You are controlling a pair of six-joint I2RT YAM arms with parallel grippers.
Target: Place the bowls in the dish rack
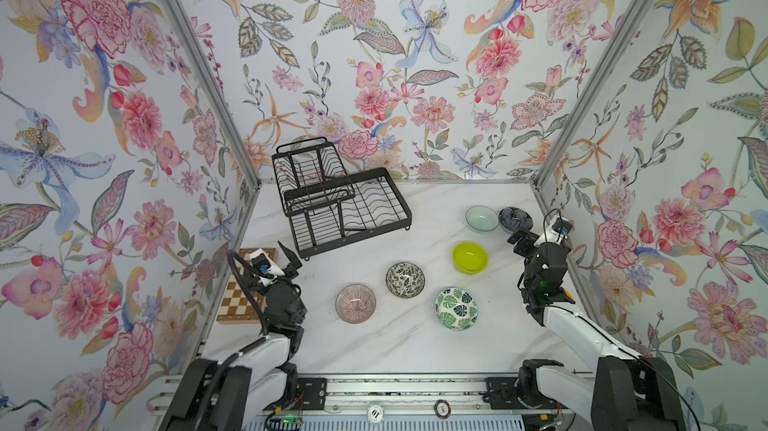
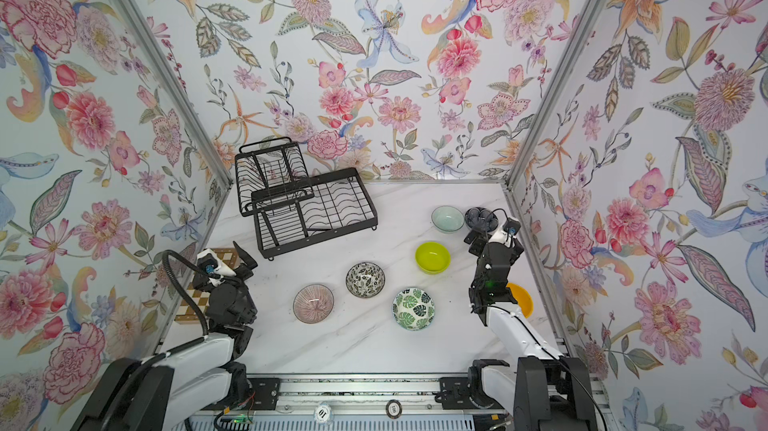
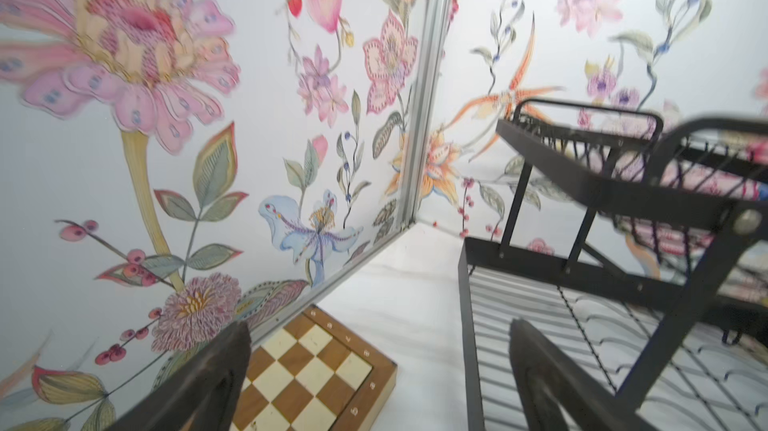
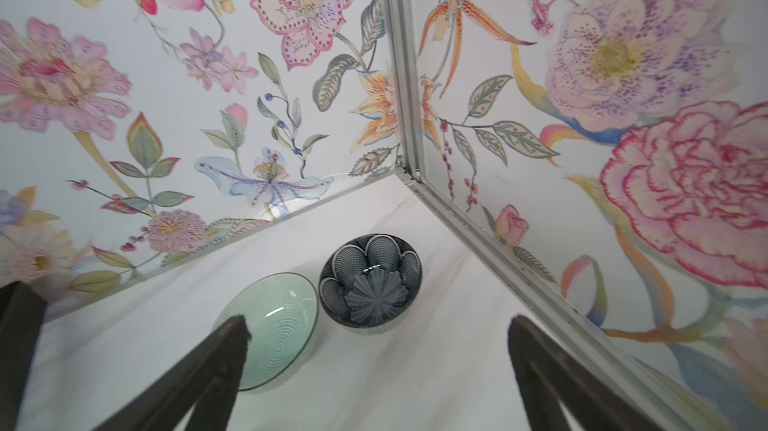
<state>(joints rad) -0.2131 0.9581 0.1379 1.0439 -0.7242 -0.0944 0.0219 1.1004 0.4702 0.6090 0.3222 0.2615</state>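
I see both sets of fingers spread wide, holding nothing. Left gripper (image 1: 292, 256) hangs between chessboard (image 1: 239, 302) and dish rack (image 1: 320, 192); right gripper (image 1: 518, 238) is beside dark blue bowl (image 1: 515, 219). All 7 bowls (image 1: 470, 257) sit on the table (image 1: 415, 346), in front of or right of the rack.

upright bowls (image 2: 432, 256) in front of and right of dish rack (image 2: 307, 183)

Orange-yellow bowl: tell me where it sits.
In a top view the orange-yellow bowl sits at the right edge of the table, partly hidden behind the right arm, right of the green-leaf bowl.
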